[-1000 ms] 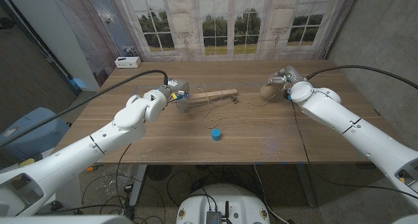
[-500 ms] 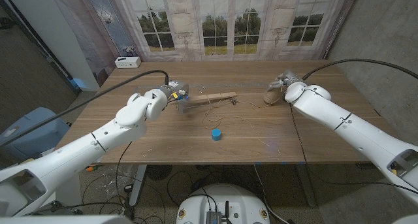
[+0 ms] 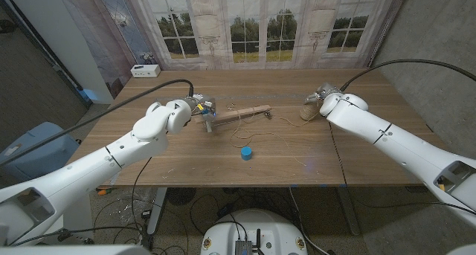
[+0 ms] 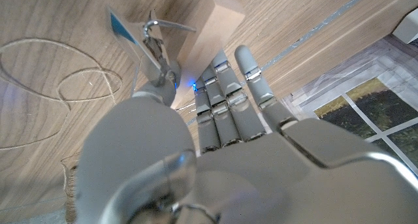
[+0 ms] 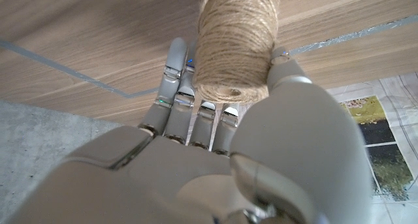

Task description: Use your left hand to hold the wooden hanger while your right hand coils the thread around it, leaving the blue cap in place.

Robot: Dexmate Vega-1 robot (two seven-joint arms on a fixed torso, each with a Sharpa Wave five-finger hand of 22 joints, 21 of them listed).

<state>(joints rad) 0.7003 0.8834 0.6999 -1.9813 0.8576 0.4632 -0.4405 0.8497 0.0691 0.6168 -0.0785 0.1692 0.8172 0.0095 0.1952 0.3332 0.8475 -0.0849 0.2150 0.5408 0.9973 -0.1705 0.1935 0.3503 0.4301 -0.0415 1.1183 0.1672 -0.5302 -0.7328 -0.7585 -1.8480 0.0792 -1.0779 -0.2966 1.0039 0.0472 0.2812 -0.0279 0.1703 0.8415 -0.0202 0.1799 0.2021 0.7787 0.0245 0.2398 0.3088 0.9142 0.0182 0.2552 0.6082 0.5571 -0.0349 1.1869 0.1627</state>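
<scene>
Table (image 3: 357, 147): brown wooden planks, seen from above in the head view; all the task's things are laid on it.
Left hand (image 3: 199, 106): placed at the hanger's left end; in the left wrist view (image 4: 228, 106) the fingers are stretched along the pale block, but whether it is gripped cannot be told.
Right hand (image 3: 318, 100): set at the table's right side, wrapped around the spool; in the right wrist view (image 5: 215, 119) the fingers and thumb are seen closed on it.
Hanger (image 3: 239, 112): a pale wooden bar, laid slantwise left of the table's middle, with a metal hook (image 4: 155, 44) at the held end.
Spool (image 5: 236, 41): thick roll of tan twine, held by the right hand.
Thread (image 3: 286, 121): thin tan line, run loosely from hanger to spool; loose loops are seen on the wood in the left wrist view (image 4: 59, 74).
Cap (image 3: 245, 153): small, blue, set alone near the front edge, apart from the hanger.
</scene>
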